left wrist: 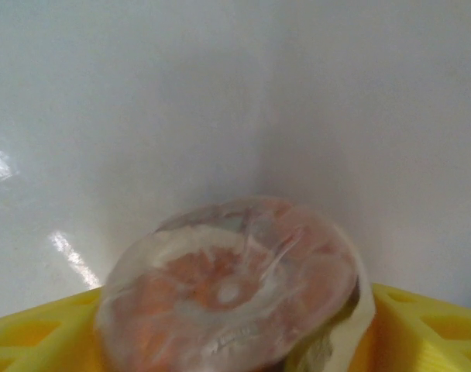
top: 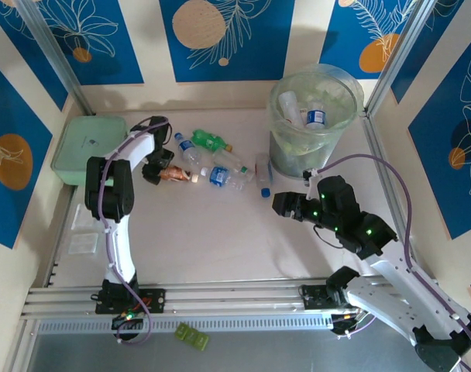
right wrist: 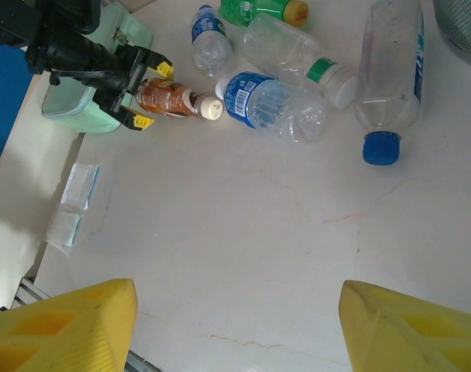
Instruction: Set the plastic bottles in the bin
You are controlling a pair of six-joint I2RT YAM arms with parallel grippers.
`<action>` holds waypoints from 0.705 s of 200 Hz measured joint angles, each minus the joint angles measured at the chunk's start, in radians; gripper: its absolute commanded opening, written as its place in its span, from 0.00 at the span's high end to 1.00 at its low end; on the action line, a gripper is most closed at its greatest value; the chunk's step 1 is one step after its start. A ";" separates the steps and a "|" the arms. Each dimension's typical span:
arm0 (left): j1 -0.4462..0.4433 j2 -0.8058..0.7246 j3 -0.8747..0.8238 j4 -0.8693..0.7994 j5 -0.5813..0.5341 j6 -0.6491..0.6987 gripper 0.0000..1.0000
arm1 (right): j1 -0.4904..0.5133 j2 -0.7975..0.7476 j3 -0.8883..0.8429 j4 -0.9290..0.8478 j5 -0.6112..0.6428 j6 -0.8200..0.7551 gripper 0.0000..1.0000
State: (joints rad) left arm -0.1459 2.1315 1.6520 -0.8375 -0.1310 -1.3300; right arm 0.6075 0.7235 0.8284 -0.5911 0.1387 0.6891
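In the left wrist view only the round base of the brown-labelled bottle (left wrist: pixel 228 294) shows, blurred and very close. It fills the gap between the two yellow fingers (left wrist: pixel 34 341), so its cap and label are hidden there. From above, the left hand (top: pixel 159 172) covers much of this bottle. The right wrist view shows it best: it lies on its side on the desk (right wrist: pixel 243 232), brown label and white cap pointing away from the hand. The left hand's fingers sit on both its sides, not yet clamped on it.

The right hand (right wrist: pixel 235 325) hangs over bare desk with its fingers wide apart and nothing between them.

Four more bottles lie in a loose cluster:
- a small blue-labelled bottle (right wrist: pixel 208 39)
- a clear bottle with a green band (right wrist: pixel 293 58)
- a crumpled blue-labelled bottle with a white cap (right wrist: pixel 266 105)
- a long clear bottle with a blue cap (right wrist: pixel 390 85)

Their clear walls are hard to trace against the pale desk. A green bottle with an orange-yellow cap (right wrist: pixel 259 9) is cut off at the top edge.

The bin (top: pixel 297 159) stands at the far right of the desk. Bottles inside show only hazily through its bag. A pale-green box (top: pixel 84 147) sits at the far left.
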 measured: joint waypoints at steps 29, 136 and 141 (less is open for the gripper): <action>0.000 0.000 -0.034 0.034 0.011 0.005 0.35 | 0.000 0.005 0.000 0.000 0.001 0.000 0.30; 0.003 -0.043 -0.098 0.089 0.026 0.050 0.49 | 0.013 0.011 0.000 -0.002 0.000 0.019 0.30; 0.003 -0.051 -0.106 0.088 0.026 0.053 0.50 | 0.014 0.007 0.000 -0.003 0.000 0.019 0.30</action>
State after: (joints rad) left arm -0.1432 2.0808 1.5459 -0.7494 -0.1055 -1.2770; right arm 0.6216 0.7303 0.8284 -0.5941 0.1390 0.7082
